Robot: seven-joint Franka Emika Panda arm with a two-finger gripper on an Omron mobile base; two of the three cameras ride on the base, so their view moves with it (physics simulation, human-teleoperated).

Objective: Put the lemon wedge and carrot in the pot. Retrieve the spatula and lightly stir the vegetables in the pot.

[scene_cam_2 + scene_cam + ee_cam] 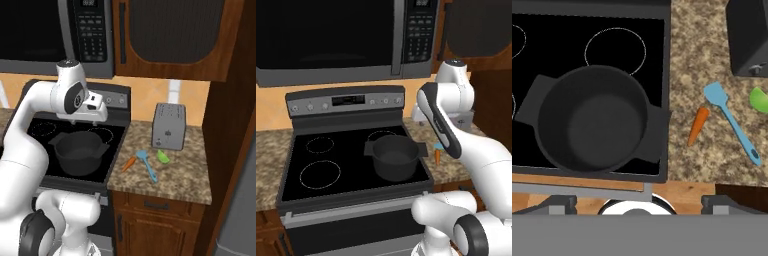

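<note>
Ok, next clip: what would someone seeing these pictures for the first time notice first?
Probably the dark pot, sitting empty on the black stovetop at its front right corner. Next, the bright bits on the speckled counter to the right: the orange carrot beside the blue spatula, and the lemon wedge in front of the silver toaster. The white arm reaches over the stove, above the pot.

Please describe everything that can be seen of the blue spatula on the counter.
The spatula is slim and light blue, with a flat, wide blade at one end and a thin straight handle with a small hole near its tip. It looks like smooth plastic. It lies flat on the speckled stone counter, right of the stove, between the carrot and the lemon wedge, in front of the toaster. Nothing but the counter touches it.
</note>
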